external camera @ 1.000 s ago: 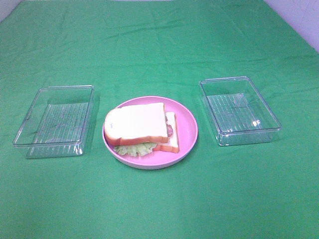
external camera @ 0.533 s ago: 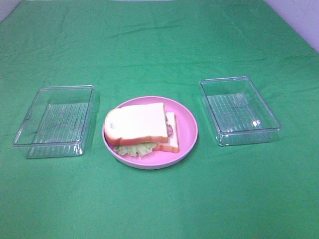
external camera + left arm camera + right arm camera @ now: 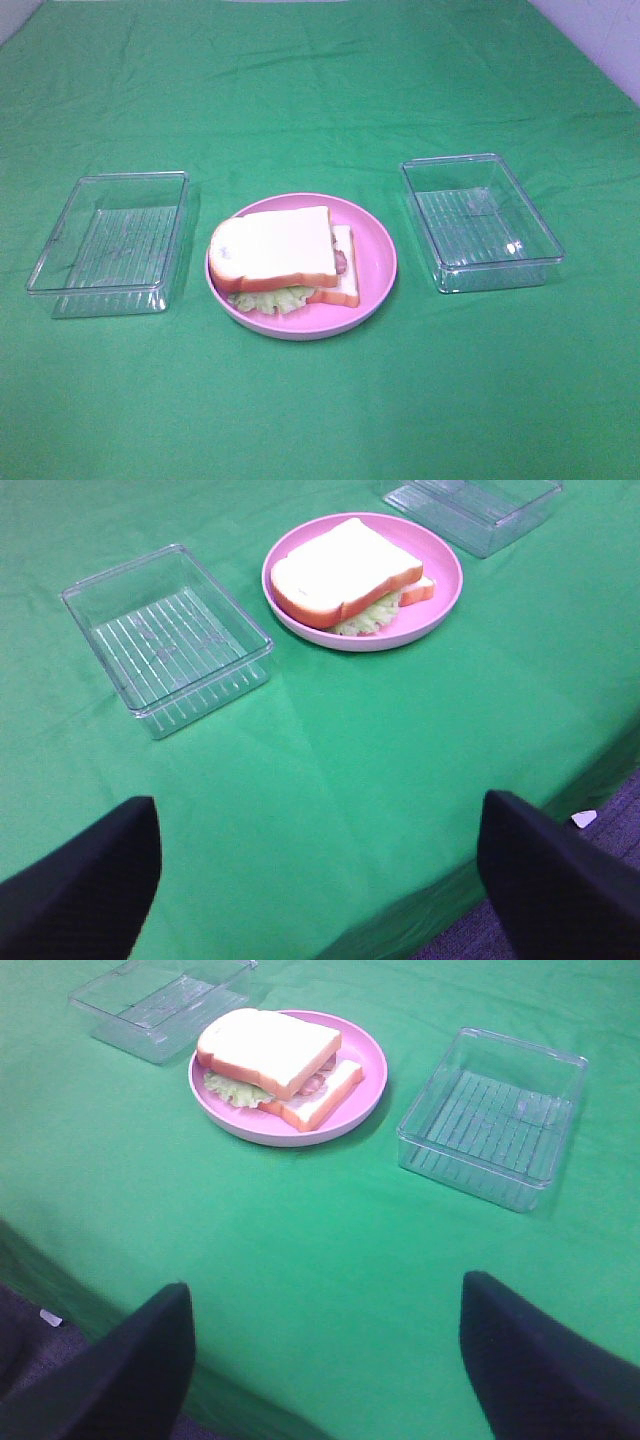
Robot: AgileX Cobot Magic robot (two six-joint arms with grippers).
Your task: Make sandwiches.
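One sandwich seen assembled on pink plate, frame centre. Left hand and right hand held wide, empty, retracted. Assembly judged finished; no further grasp needed.

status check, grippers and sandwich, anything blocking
Left gripper open, right gripper open, both empty, back at the table edge. Sandwich stacked on pink plate, top slice skewed. Clear trays flank it, nothing blocking.

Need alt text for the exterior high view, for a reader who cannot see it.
A sandwich of two white bread slices with lettuce showing sits on a round pink plate at the centre of a green tablecloth. An empty clear plastic box lies on each side. No arm is visible.
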